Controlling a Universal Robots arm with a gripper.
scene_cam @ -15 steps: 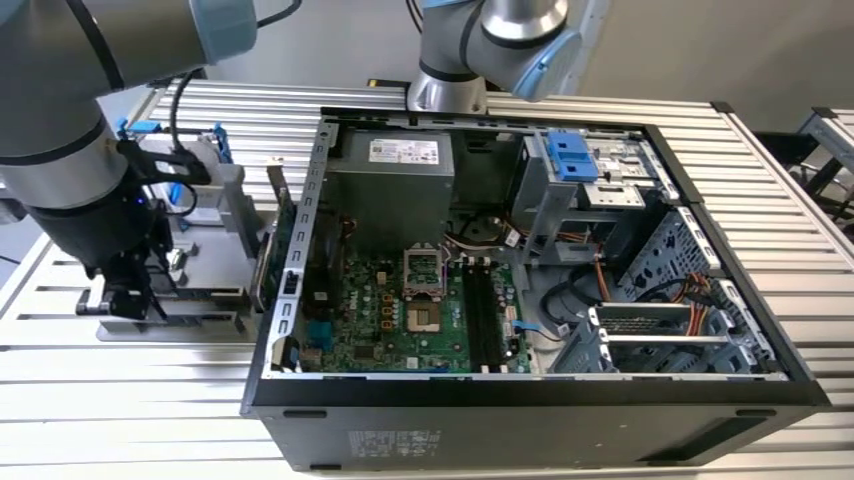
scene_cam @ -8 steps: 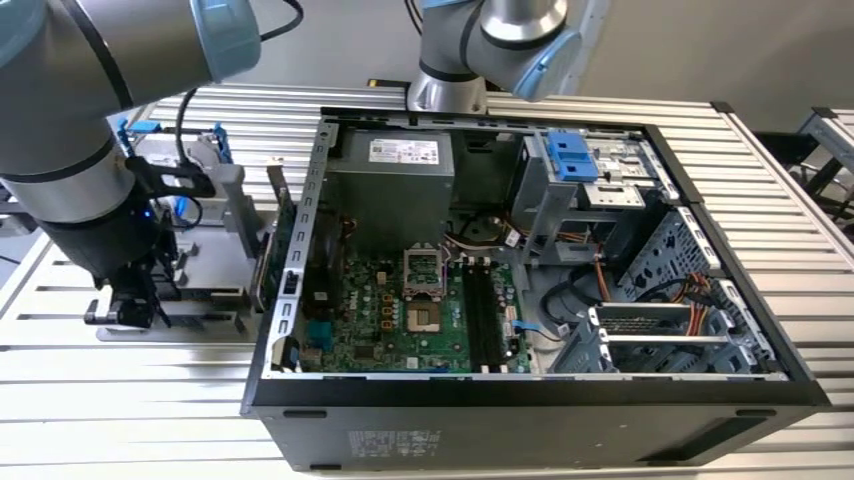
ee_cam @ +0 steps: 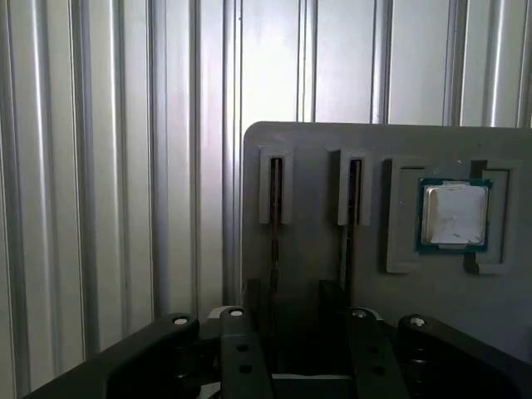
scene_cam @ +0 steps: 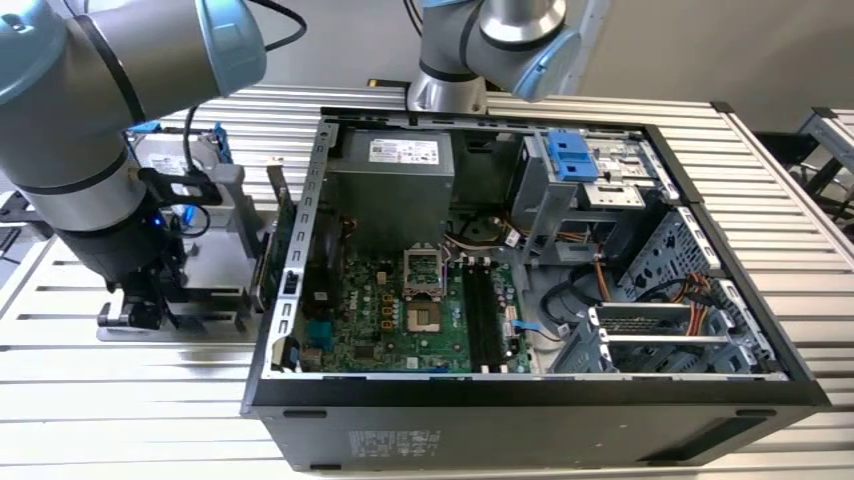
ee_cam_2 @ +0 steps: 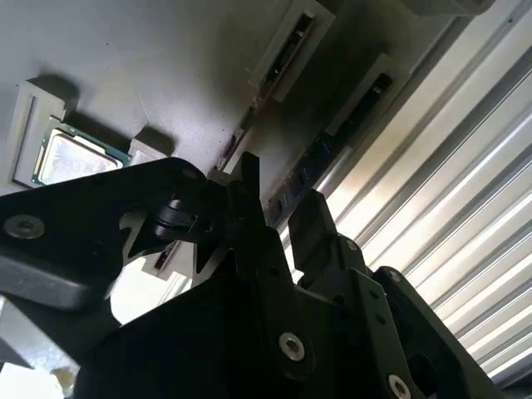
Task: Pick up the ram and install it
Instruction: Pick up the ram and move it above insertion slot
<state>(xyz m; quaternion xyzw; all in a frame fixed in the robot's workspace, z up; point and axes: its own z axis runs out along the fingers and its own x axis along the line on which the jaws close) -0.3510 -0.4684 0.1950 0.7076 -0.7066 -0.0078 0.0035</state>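
ram (ee_cam: 274, 218): thin dark stick, edge-on, in the tray (ee_cam: 316, 158) slot nearest the tray's edge | second stick (ee_cam: 353, 208) in next slot; CPU (ee_cam: 453, 214) in a pocket | gripper (ee_cam: 293, 293): fingers apart, straddling ram, contact unclear | exterior view: open PC case (scene_cam: 534, 405) just beside tray, on the exterior view's right

Your exterior view looks down steeply over the near wall of the open computer case (scene_cam: 534, 420), from well back, with the slatted table (scene_cam: 134, 420) around it and the arm (scene_cam: 94, 180) at the exterior view's left. Both wrist views ride close behind the gripper (ee_cam: 293, 293). The first wrist view faces the grey slotted plate (ee_cam: 316, 166) and its processor (ee_cam: 453, 214) squarely; the second wrist view skims them at a low slant.
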